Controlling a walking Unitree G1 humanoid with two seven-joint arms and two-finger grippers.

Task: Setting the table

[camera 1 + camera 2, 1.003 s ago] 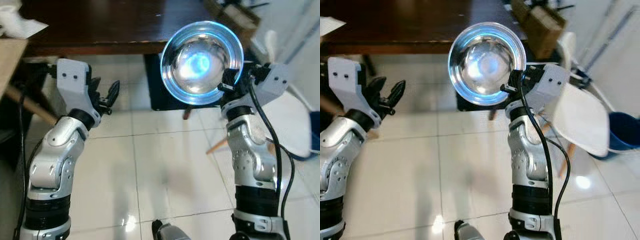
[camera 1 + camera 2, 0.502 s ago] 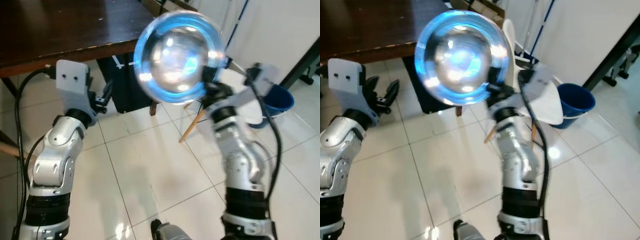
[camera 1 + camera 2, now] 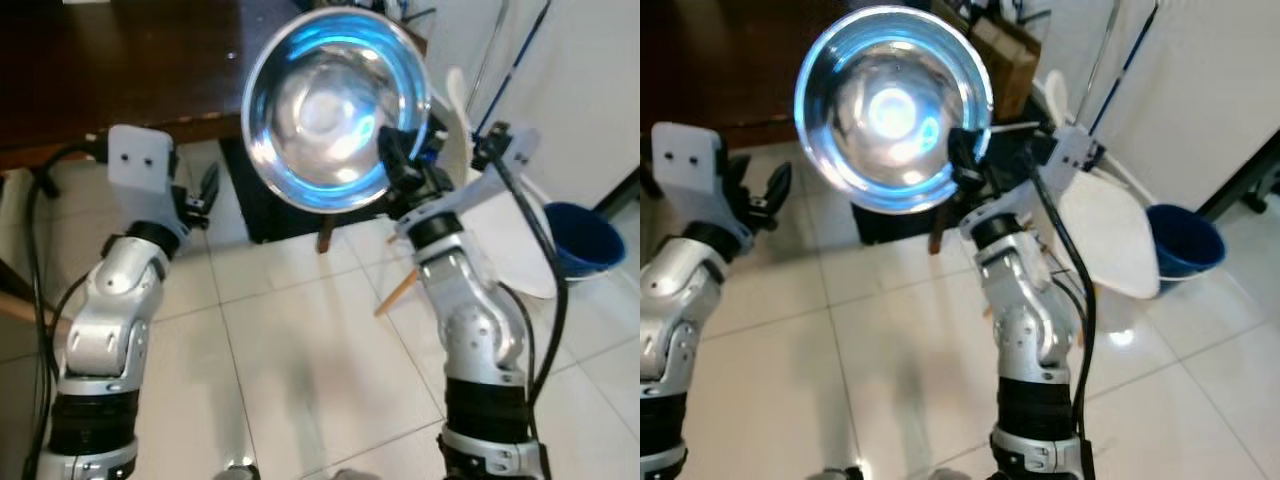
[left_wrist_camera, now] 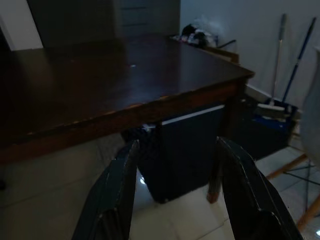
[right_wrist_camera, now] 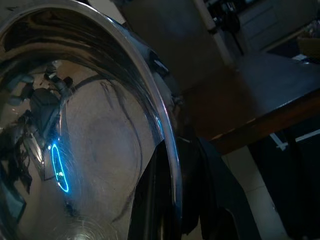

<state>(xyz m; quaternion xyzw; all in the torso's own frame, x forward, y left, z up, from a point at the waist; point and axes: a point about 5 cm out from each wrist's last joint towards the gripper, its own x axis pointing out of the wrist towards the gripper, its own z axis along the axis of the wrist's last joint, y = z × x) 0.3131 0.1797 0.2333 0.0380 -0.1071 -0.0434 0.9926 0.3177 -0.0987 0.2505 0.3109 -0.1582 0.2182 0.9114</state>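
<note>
A shiny steel bowl [image 3: 330,105] is held up with its inside facing my head camera. My right gripper [image 3: 400,150] is shut on the bowl's rim at its right edge; the right wrist view shows the rim [image 5: 167,150] pinched between the black fingers. The bowl hangs in front of the dark wooden table [image 3: 120,70], above the tiled floor. My left gripper [image 3: 205,195] is raised near the table's front edge, open and empty; its two fingers [image 4: 117,195] stand apart in the left wrist view, pointing at the table [image 4: 115,75].
A dark box [image 3: 275,205] stands under the table. A white chair [image 3: 1105,230] with wooden legs is at the right, a blue bucket [image 3: 1185,240] beyond it. Mop handles [image 4: 292,50] lean on the far wall. Pale tiled floor [image 3: 300,350] lies below.
The camera has swung, so the whole scene shifted. The bowl stays in my right gripper and now sits higher and steadier in view. The left arm has swung along with the camera.
</note>
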